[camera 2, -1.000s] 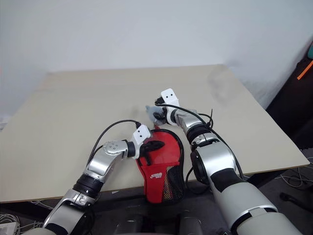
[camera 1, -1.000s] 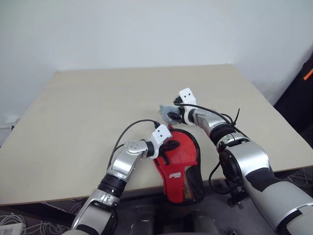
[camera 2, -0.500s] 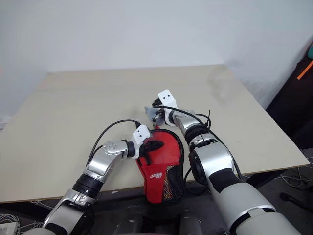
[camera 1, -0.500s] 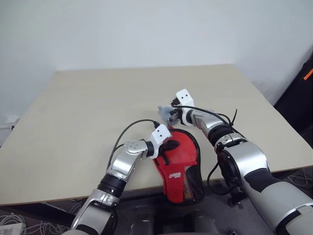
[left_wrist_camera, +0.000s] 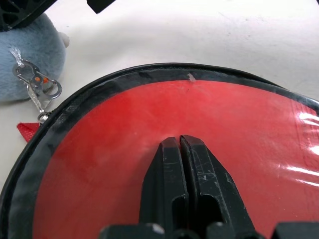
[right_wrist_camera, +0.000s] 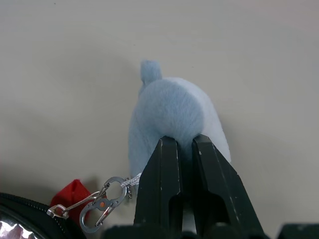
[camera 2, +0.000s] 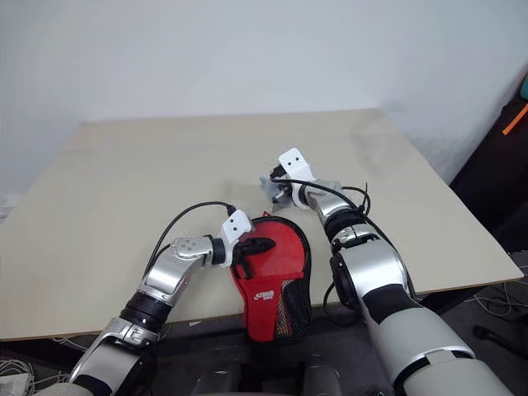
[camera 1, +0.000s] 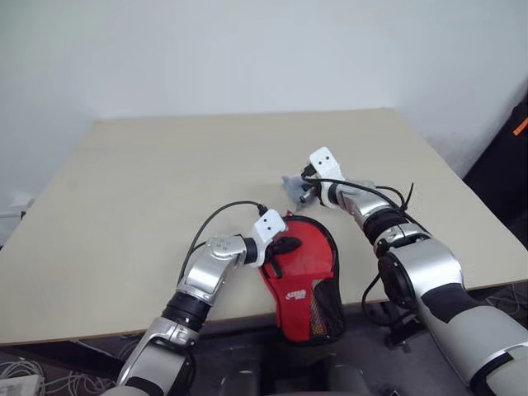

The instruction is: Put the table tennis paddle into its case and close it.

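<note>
Now the right gripper [right_wrist_camera: 180,149] had snapped shut on the fluffy charm [right_wrist_camera: 172,117] and tugged it sideways, likely to zip the case [camera 1: 307,272]. The left gripper [left_wrist_camera: 180,144], shut tight, pressed the case down.

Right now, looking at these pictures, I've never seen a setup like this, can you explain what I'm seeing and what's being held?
It is a humanoid robot with two arms. Two pictures come from its head, looking down at a pale table; two come from cameras on its wrists. On the table's near edge lies a case with a red table tennis paddle inside. The left gripper is shut, pressing on the case. The right gripper pinches a pale blue plush charm clipped by a small carabiner.
</note>
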